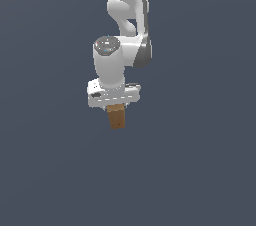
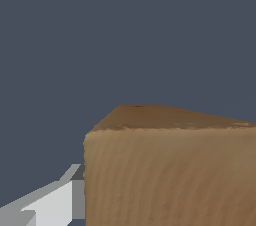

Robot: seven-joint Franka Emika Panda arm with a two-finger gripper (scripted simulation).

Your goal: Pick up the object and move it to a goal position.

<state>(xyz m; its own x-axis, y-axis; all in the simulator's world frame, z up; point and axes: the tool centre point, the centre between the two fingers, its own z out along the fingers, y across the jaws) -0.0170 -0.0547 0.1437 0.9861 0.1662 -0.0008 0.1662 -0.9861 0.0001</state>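
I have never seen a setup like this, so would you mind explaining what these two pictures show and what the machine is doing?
Both are simulator renders, not photographs. The white jointed machine is a robot arm, seen in the exterior view from a camera off the arm. At its lower end is a gripper, its hand. Below it sticks out a small wood-coloured block, which it appears to hold. The other picture comes from a camera on the wrist: the block fills its lower right part up close, with one pale finger beside it. The background is plain dark grey; nothing else shows.
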